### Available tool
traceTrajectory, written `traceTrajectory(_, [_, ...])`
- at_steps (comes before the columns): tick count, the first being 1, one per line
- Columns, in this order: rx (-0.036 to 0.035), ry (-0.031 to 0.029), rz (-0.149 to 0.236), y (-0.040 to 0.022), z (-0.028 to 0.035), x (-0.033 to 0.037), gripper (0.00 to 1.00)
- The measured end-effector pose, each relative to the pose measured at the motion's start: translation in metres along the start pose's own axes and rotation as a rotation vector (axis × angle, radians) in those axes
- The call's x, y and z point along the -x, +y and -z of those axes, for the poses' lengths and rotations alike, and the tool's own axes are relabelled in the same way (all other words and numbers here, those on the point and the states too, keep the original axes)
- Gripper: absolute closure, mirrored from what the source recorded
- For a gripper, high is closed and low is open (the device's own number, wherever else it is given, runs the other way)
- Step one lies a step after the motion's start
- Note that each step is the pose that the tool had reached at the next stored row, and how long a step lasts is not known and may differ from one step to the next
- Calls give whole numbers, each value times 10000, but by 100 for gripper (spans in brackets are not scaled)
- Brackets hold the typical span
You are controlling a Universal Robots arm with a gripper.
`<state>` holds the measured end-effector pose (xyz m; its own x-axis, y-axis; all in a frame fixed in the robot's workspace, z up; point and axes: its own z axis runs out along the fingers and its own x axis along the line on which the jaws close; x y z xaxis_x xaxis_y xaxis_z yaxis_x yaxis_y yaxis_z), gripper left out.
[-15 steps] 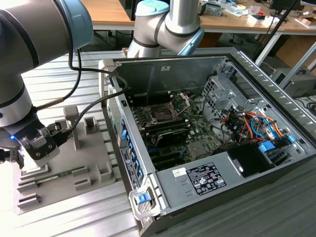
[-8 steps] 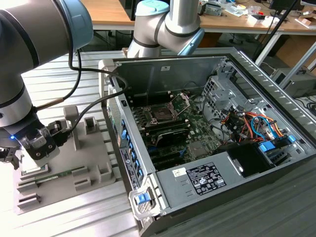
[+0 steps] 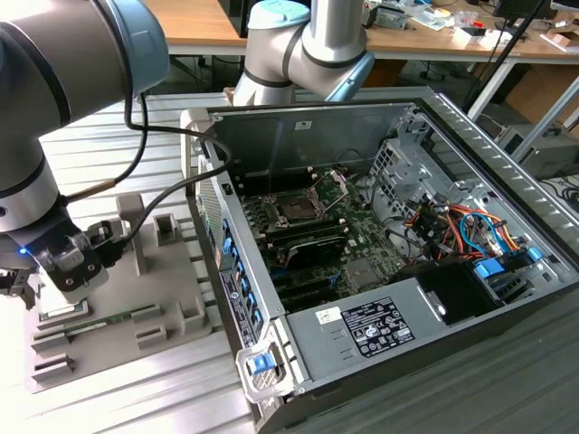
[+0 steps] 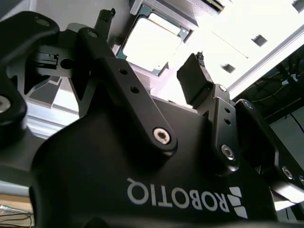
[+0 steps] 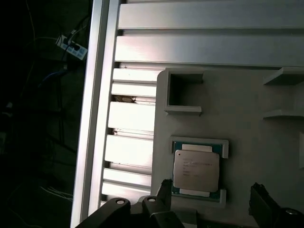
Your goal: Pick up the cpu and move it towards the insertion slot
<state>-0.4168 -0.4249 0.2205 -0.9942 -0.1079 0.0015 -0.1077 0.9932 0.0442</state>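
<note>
The cpu (image 5: 196,171) is a small square chip with a pale silvery face, lying flat in a recess of the grey tray (image 5: 247,104). My gripper (image 5: 211,194) hangs just above it, open, with one black fingertip (image 5: 164,186) on each side of the chip and nothing held. In the second wrist view the cpu (image 4: 152,42) glows pale between the fingers (image 4: 194,78). In the exterior view the gripper (image 3: 14,282) is at the tray's (image 3: 172,298) left end. The insertion slot (image 3: 295,210) lies inside the open computer case, its metal load plate (image 3: 336,183) lifted.
The case wall (image 3: 240,271) stands between tray and motherboard. Raised grey blocks (image 3: 145,235) rise from the tray. Black memory slots (image 3: 312,242), cable bundles (image 3: 452,226) and a power supply (image 3: 362,325) fill the case. The arm's cables (image 3: 154,194) hang over the tray.
</note>
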Motion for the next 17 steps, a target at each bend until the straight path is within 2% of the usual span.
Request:
traceTrajectory(4, [2, -2, 16, 80, -40, -8, 26])
traceTrajectory(8, [2, -3, 27, 85, -106, -44, 26])
traceTrajectory(10, [1, 6, 152, 82, -175, -46, 26])
traceTrajectory(17, [2, 6, 195, 79, -281, -62, 26])
